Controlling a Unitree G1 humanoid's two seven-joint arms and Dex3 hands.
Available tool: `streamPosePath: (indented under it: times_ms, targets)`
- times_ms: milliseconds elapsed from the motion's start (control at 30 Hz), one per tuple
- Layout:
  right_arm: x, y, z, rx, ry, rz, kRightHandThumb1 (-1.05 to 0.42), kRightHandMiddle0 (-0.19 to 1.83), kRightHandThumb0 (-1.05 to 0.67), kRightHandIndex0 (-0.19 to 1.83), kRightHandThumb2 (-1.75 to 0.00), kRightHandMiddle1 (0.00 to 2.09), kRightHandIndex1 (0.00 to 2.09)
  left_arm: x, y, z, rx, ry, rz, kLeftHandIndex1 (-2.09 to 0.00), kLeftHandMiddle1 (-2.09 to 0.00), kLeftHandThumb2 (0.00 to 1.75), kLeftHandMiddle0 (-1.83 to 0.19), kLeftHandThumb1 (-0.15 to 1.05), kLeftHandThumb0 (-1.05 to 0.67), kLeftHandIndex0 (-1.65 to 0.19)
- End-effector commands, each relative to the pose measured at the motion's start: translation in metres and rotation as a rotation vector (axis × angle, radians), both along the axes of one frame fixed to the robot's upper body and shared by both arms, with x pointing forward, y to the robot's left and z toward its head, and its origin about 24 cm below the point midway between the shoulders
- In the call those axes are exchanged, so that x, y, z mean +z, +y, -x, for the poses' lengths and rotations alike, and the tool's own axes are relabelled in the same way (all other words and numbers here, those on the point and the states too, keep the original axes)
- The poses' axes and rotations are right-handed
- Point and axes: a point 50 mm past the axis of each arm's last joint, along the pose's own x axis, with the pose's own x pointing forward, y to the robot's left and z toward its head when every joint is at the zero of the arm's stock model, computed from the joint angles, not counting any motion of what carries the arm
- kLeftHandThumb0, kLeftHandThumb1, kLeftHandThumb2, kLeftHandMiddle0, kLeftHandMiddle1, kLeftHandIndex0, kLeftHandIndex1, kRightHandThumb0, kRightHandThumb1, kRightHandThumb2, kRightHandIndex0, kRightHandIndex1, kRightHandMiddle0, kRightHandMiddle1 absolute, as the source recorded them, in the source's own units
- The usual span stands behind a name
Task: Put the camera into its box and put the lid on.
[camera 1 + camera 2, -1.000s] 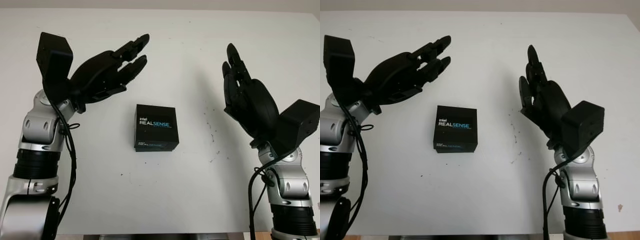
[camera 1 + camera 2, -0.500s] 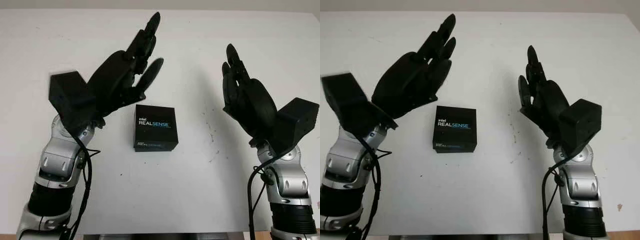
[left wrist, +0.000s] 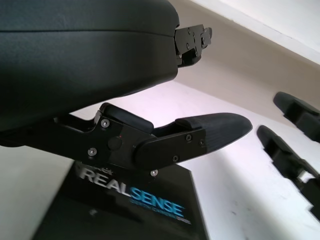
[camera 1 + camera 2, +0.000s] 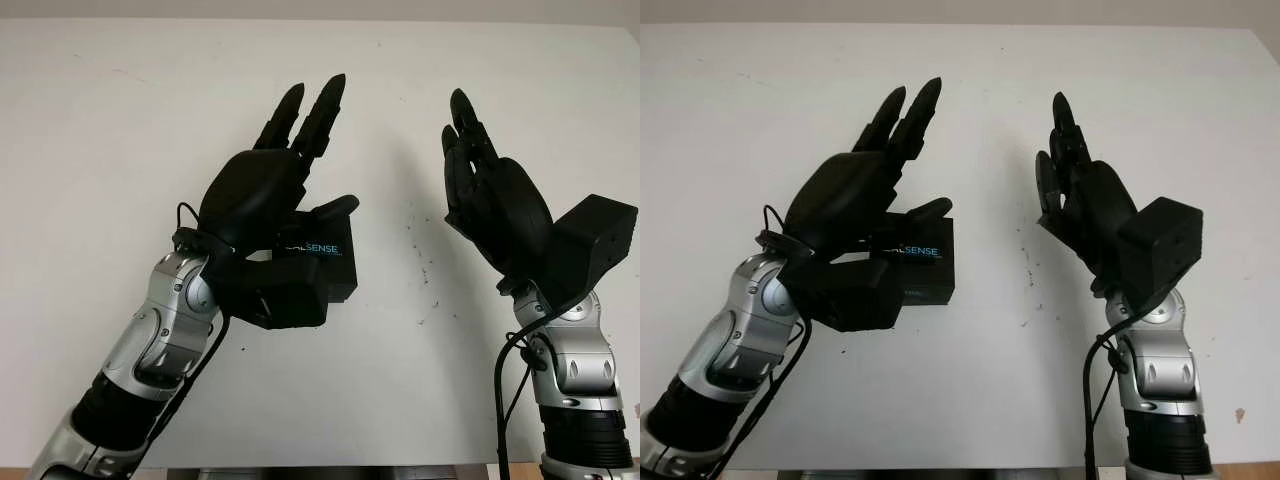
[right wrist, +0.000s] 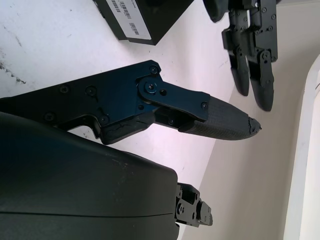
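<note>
The black box (image 4: 338, 272) marked REALSENSE sits shut in the middle of the white table (image 4: 150, 100); its printed top (image 3: 131, 206) faces up. My left hand (image 4: 312, 160) hovers open just above the box and hides its left half, with the thumb (image 3: 205, 134) reaching across over the lettering. My right hand (image 4: 478, 165) is held up, open, to the right of the box and well apart from it. The box's labelled side (image 5: 131, 24) shows past the right thumb (image 5: 215, 117).
Small dark specks (image 4: 425, 268) mark the table between the box and the right hand. The table's front edge (image 4: 350, 467) runs along the bottom, with both forearms rising over it.
My left arm has swung in from the far left and the hand now hangs over the box, covering part of it. The right hand and the box have stayed put.
</note>
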Motion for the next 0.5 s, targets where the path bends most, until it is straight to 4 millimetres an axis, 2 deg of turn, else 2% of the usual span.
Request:
streamPosePath:
  times_ms: [0, 233, 467]
  targets:
    - [0.002, -0.001, 0.004, 0.005, -0.008, 0.018, -1.05, -0.19, -0.77, -0.19, -0.73, 0.00, 0.00, 0.009, 0.000, -0.001, -0.006, -0.010, 0.022, 0.00, 0.00, 0.69, 0.19, 1.05, -0.73, 0.19]
    - [0.001, -0.003, 0.005, 0.002, -0.016, 0.005, -1.05, -0.19, -0.76, -0.19, -0.71, 0.00, 0.00, 0.005, -0.001, -0.009, 0.016, 0.014, -0.037, 0.00, 0.00, 0.70, 0.19, 1.05, -0.73, 0.19]
    - [0.002, -0.004, 0.008, 0.021, -0.028, 0.022, -1.05, -0.19, -0.78, -0.19, -0.73, 0.00, 0.00, -0.018, 0.005, -0.020, 0.112, 0.008, -0.182, 0.00, 0.00, 0.71, 0.19, 1.05, -0.73, 0.19]
